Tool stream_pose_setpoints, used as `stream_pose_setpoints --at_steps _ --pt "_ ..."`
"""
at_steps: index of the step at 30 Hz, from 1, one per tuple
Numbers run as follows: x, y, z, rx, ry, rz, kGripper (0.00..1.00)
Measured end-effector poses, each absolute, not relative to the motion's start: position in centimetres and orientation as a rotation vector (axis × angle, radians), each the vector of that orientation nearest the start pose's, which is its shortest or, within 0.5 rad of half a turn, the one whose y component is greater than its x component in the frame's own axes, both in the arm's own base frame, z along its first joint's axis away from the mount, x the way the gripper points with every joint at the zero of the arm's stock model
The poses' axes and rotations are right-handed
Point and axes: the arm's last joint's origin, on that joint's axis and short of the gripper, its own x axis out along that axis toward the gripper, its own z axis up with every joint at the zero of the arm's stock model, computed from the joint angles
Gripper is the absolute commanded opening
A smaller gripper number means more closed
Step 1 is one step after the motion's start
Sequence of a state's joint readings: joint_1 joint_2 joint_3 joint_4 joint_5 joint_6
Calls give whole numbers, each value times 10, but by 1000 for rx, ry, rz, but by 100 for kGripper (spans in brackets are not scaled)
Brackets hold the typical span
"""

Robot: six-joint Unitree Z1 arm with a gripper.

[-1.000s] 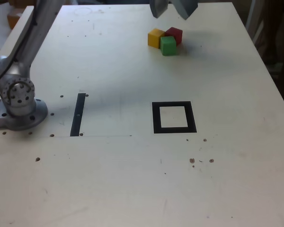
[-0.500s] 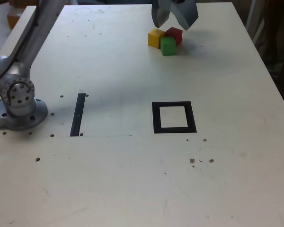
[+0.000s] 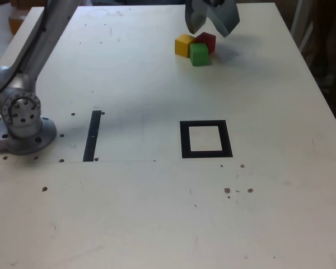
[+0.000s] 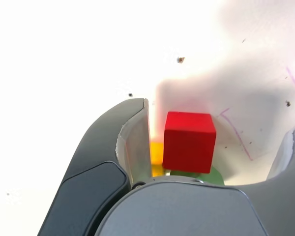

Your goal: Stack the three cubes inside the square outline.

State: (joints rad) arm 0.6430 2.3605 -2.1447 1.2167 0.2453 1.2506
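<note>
Three cubes cluster at the far side of the table: the yellow cube (image 3: 183,45), the red cube (image 3: 207,40) and the green cube (image 3: 199,54), all touching. My gripper (image 3: 209,28) hangs open just above and behind the red one, holding nothing. In the wrist view the red cube (image 4: 189,141) lies between the spread fingers (image 4: 132,147), with slivers of the yellow cube (image 4: 156,153) and green cube (image 4: 206,174) behind it. The square outline (image 3: 206,139) lies empty nearer the table's middle.
The arm's base (image 3: 22,120) stands at the exterior view's left. A narrow black strip (image 3: 92,135) lies beside it. Small dark specks (image 3: 235,190) mark the table near the outline. The table's far edge (image 3: 319,89) runs close to the cubes.
The gripper has come down and slightly toward the exterior view's right, closer to the red cube. The cubes have not moved.
</note>
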Motion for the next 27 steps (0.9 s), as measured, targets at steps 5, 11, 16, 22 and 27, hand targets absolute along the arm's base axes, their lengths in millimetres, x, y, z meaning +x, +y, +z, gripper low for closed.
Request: stream_pose_setpoints --at_steps 5,11,16,22,27 --pt "386 304 239 674 1631 -262 93" --pt "386 304 233 668 1640 -274 93" --pt "385 303 228 667 1649 -293 93" --pt "382 301 220 687 1664 -360 91" --pt "382 300 219 703 1661 -390 89"
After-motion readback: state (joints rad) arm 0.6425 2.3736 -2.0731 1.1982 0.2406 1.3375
